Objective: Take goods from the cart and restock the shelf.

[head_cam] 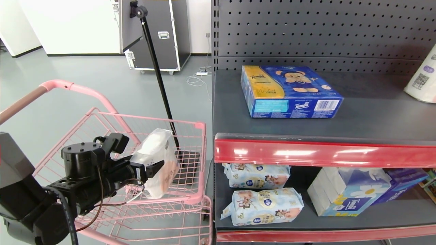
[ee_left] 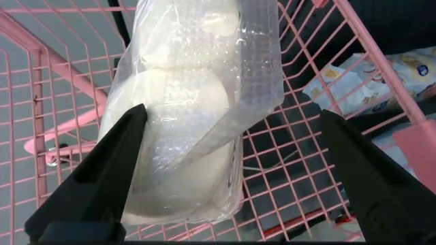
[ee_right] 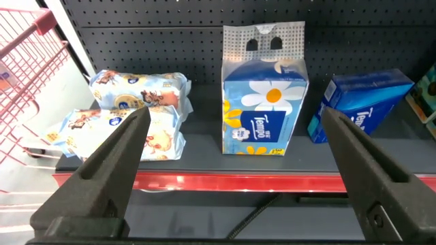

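Tissue pack: a clear-wrapped white pack inside the cart, in the corner nearest the shelf.
Long axis: roughly upright in the head view, running across the fingers and out above and below them.
Left gripper: jaws spread wide around the pack.
Contact: one finger lies against the pack's side, while the other stands well apart from it.
Edges: the cart's pink rim and wire wall sit just beyond the fingertips.
Right gripper: jaws spread, holding nothing.
Beyond the right jaws: wipes packs, a flowered tissue bag and a blue carton.
Open room: the upper shelf board is bare beside the blue box, behind the red rail.
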Motion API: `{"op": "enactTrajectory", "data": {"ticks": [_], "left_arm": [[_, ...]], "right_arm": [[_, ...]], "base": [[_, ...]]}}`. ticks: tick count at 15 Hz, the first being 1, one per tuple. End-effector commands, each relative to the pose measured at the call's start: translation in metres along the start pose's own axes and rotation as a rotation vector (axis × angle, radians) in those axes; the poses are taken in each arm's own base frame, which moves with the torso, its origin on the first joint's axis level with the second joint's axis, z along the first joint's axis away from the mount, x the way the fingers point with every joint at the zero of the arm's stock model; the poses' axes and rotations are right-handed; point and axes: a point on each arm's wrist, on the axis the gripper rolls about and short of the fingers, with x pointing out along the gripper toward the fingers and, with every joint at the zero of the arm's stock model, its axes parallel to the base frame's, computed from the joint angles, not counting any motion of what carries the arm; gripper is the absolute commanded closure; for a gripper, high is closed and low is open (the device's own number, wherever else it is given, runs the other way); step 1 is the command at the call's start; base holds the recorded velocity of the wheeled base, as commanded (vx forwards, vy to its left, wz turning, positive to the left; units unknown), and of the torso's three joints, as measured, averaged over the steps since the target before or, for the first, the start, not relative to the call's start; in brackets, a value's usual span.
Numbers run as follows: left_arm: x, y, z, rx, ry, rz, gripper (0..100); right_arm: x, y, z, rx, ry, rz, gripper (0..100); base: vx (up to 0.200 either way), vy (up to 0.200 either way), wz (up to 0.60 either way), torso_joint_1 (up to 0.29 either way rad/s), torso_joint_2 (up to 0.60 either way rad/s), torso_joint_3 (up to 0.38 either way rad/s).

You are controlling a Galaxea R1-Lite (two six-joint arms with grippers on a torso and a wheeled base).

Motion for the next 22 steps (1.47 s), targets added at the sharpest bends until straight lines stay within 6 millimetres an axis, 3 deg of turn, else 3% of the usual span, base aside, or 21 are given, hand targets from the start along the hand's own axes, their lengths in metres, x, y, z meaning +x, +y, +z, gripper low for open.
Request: {"op": "enactTrajectory", "data": {"ticks": [1,3,7,15,22], "left_arm": [[-0.002,-0.001,0.0,-0.003,0.004,-0.003,0],[-0.017,-0.005,0.007,0.031,-0.03,0.001,0],[-0.04,-0.009,0.003,0.039,-0.027,0.003,0],[-0.037,-0.009,0.021,0.054,-0.107,0.027,0],[-0.04,0.004,0.015,0.053,-0.064,0.15,0]], "right_arm": [[0.0,0.0,0.0,0.0,0.0,0.001,0],[0.0,0.0,0.0,0.002,0.0,0.001,0],[0.0,0.0,0.0,0.002,0.0,0.003,0],[0.0,0.0,0.0,0.0,0.0,0.003,0],[0.0,0.0,0.0,0.0,0.0,0.003,0]], "base": [[0.0,0.0,0.0,0.0,0.0,0.0],[0.0,0.0,0.0,0.0,0.0,0.0],[0.0,0.0,0.0,0.0,0.0,0.0],[0.0,0.0,0.0,0.0,0.0,0.0],[0.0,0.0,0.0,0.0,0.0,0.0]]}}
